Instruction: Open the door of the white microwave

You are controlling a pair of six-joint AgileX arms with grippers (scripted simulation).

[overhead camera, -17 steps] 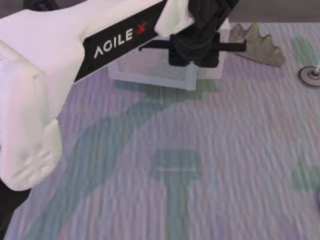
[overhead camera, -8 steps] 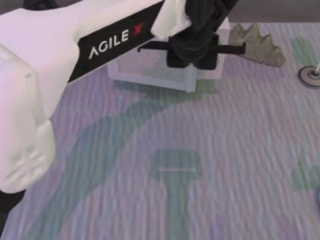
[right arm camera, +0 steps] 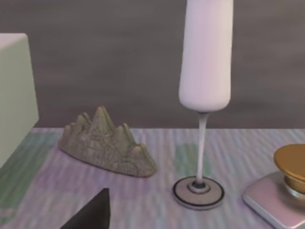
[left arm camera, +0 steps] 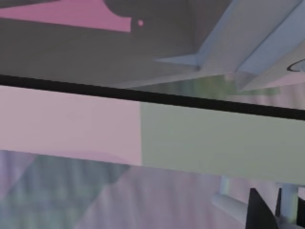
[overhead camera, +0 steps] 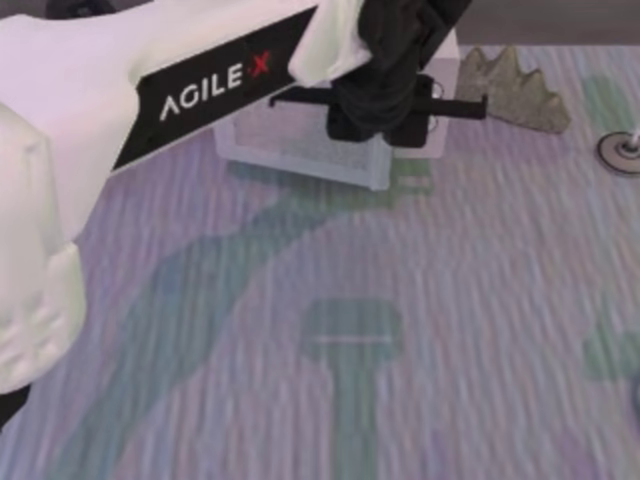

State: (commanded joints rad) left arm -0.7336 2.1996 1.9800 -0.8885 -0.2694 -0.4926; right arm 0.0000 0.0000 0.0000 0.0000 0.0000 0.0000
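White microwave [overhead camera: 330, 140] is sitting at the table's far edge, its mesh-windowed door [overhead camera: 305, 150] angling outward at the knob side. Left gripper [overhead camera: 385, 100] is hovering directly over that door edge; whether its fingers are spread or gripping cannot be told. Beside the microwave, a stone mountain ornament [right arm camera: 107, 149] and a tall white glass [right arm camera: 202, 100] are standing.

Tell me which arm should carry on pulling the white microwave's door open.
Left. Its claw is already at the flat white door with the grey mesh window of the boxy white microwave. The right arm is out of the top view.
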